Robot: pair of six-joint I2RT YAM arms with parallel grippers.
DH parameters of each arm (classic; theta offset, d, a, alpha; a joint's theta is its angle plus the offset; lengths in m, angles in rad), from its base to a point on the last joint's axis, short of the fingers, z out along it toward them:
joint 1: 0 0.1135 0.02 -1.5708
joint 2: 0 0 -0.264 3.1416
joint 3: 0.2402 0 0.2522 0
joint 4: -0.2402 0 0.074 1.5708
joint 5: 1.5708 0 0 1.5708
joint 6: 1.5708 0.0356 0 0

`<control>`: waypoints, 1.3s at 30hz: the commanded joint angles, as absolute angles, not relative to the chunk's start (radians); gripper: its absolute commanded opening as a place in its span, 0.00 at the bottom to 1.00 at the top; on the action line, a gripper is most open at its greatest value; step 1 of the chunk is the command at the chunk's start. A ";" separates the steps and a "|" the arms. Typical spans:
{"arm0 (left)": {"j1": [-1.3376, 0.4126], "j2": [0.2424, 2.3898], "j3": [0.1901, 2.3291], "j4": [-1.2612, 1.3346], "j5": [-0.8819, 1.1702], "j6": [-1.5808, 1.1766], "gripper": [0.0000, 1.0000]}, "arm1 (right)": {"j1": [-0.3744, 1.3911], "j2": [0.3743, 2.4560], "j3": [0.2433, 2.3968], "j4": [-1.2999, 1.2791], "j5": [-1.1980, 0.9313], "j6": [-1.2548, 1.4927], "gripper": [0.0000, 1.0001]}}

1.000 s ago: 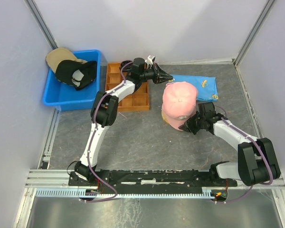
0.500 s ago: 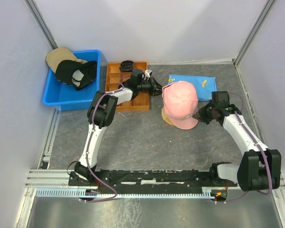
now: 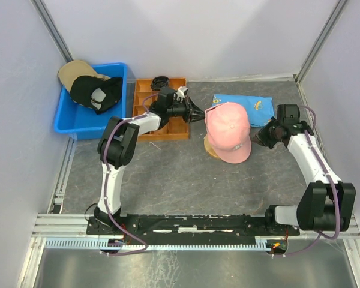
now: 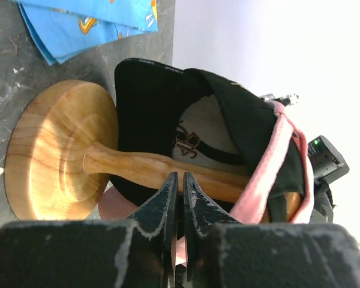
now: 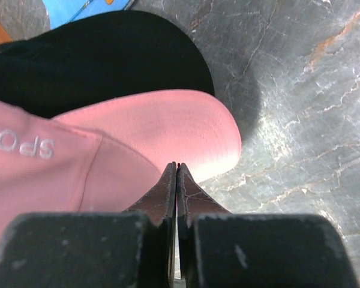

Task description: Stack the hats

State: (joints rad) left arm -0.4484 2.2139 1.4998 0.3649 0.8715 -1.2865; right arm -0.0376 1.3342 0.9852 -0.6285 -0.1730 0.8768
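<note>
Where the table meets the left wall, a blue plastic bin (image 3: 66, 123) holds a tan fabric baseball cap (image 3: 72, 71) at its far corner, and a black baseball cap with a white emblem (image 3: 90, 93) lies against it. Just to the right is an orange wooden compartment tray (image 3: 179, 127), with a small black coiled bundle (image 3: 160, 81) in a far cell.

Reaching over that tray, the left gripper (image 4: 179, 177) has its fingers fully closed. The tips are at the back edge of the stacked hats, and I cannot tell whether they pinch anything.

A pink baseball cap (image 3: 228, 129) sits over a second black cap (image 4: 150, 102) on a round-based wooden stand (image 4: 54, 150) near the middle of the table. Behind them lies a blue cartoon-print cloth (image 3: 246, 102).

Further right, the right gripper (image 5: 176, 167) is fully closed and empty, its tips at the pink brim.
</note>
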 commanded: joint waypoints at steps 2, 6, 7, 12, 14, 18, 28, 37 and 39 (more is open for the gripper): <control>-0.378 2.084 1.504 0.289 0.835 -1.145 0.17 | -0.039 1.238 1.017 -0.712 -0.180 0.814 0.08; -0.332 2.022 1.554 0.082 0.794 -0.975 0.24 | -0.039 1.228 1.024 -0.747 -0.182 0.793 0.23; -0.328 2.016 1.566 0.047 0.799 -0.950 0.26 | -0.039 1.226 1.028 -0.752 -0.182 0.789 0.23; -0.334 2.031 1.647 -0.025 0.850 -0.891 0.36 | -0.040 1.227 1.046 -0.774 -0.191 0.780 0.25; -0.344 2.036 1.684 -0.064 0.866 -0.856 0.39 | -0.040 1.230 1.054 -0.786 -0.193 0.774 0.25; -0.367 2.069 1.812 -0.255 0.859 -0.732 0.41 | -0.039 1.228 1.054 -0.793 -0.196 0.769 0.25; -0.416 2.117 1.966 -0.479 0.752 -0.589 0.41 | -0.040 1.208 1.045 -0.807 -0.199 0.762 0.25; -0.458 2.163 2.061 -0.601 0.672 -0.513 0.41 | -0.042 1.197 1.046 -0.813 -0.207 0.760 0.26; -0.467 2.171 2.072 -0.612 0.666 -0.510 0.41 | -0.043 1.197 1.047 -0.813 -0.208 0.760 0.26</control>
